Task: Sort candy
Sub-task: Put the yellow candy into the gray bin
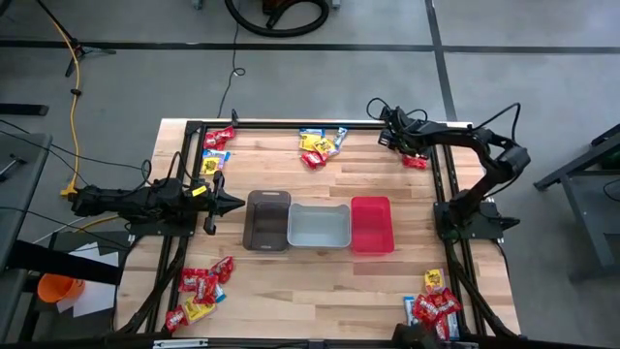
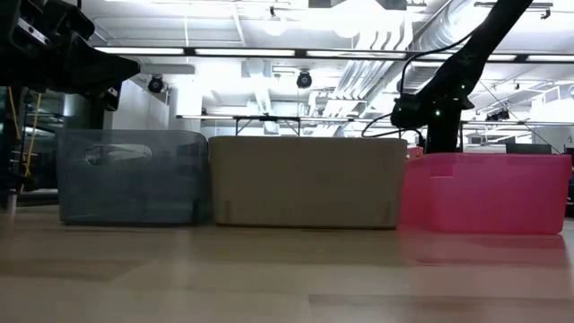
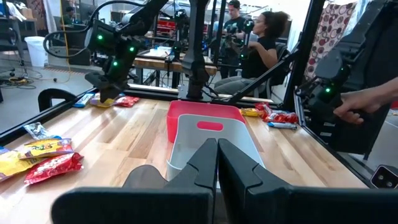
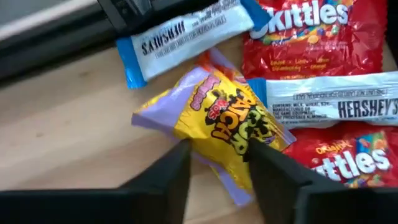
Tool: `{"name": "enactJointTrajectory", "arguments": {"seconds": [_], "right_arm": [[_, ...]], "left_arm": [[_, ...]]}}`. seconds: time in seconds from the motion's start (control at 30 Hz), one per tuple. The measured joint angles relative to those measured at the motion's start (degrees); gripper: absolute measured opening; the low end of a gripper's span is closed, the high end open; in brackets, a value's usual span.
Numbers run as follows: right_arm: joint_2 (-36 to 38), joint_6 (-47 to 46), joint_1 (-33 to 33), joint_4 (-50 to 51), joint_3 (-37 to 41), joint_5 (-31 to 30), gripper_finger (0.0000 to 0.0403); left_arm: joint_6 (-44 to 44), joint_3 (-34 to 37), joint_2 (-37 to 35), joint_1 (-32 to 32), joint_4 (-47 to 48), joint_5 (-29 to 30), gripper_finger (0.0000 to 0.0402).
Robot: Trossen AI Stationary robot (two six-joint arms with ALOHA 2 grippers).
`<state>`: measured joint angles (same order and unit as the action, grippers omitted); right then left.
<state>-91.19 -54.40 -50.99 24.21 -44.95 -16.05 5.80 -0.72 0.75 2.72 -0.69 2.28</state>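
**Right gripper over the far-right candy pile, straddling a yellow packet**

Right gripper (image 4: pixel 214 162) is down at the far right corner of the table (image 1: pixel 320 276), on the candy pile (image 1: pixel 415 155) there. Wrist view: fingers narrowly apart, one dark fingertip (image 4: pixel 177 165) on each side of a yellow packet (image 4: pixel 221 121). Can't tell whether the pads actually touch it.

Yellow packet: glossy crinkled foil, yellow face with purple edges, red and black lettering, lying tilted on the wood. Around it:
- two slim blue-and-white bars, flat, white wrapper with blue ends: one (image 4: pixel 186 34) beside the black frame rail, the other (image 4: pixel 329 99) touching the yellow packet's edge
- two red packets, shiny, printed with coloured sweets: one (image 4: pixel 314 34) at the pile's outer side, one (image 4: pixel 339 158) partly under the second bar

Other candy heaps, all mixed red/yellow/blue-white: far left corner (image 1: pixel 218 145), far middle (image 1: pixel 320 147), near left (image 1: pixel 199 291), near right (image 1: pixel 436 302).

Left gripper (image 3: pixel 217 158) hangs over the table's left side, pointing at the bins, fingers nearly closed, holding nothing.

Bins in a row mid-table, touching: translucent brown bin (image 1: pixel 250 233), grey bin (image 1: pixel 295 211), pink bin (image 1: pixel 386 233). Rounded rectangular plastic, smooth walls. Table top is pale wood planks with a black metal frame
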Motion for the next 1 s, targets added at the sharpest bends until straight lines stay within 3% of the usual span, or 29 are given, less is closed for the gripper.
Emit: {"name": "enactJointTrajectory", "arguments": {"seconds": [0.17, 0.3, 0.43, 0.67, 0.8, 1.0], "right_arm": [[-0.24, 3.47, 0.93, 2.08, 0.0, -0.01, 0.0013], [3.47, 6.65, 2.75, 2.58, 0.02, 0.21, 0.001], [11.79, 12.72, 6.17, -1.48, 0.04, 0.27, 0.0004], [25.55, 21.83, 15.17, -13.4, 0.02, 10.82, 0.0001], [27.88, 21.89, 23.01, -17.5, 0.02, 13.25, 0.0], [25.45, 21.91, 36.77, -24.47, 0.02, 13.3, 0.0]], "left_arm": [[0.0, 0.0, 0.0, 0.01, -0.02, 0.02, 0.0001], [0.0, 0.01, -0.01, 0.0, -0.01, 0.0, 0.0001], [0.0, -0.01, -0.02, 0.0, 0.0, 0.02, 0.0001], [0.0, -0.01, -0.02, 0.01, -0.02, 0.0, 0.0001], [0.0, -0.01, -0.01, 0.01, -0.02, 0.02, 0.0001], [0.0, 0.0, 0.0, 0.0, -0.02, 0.01, 0.0001]]}}
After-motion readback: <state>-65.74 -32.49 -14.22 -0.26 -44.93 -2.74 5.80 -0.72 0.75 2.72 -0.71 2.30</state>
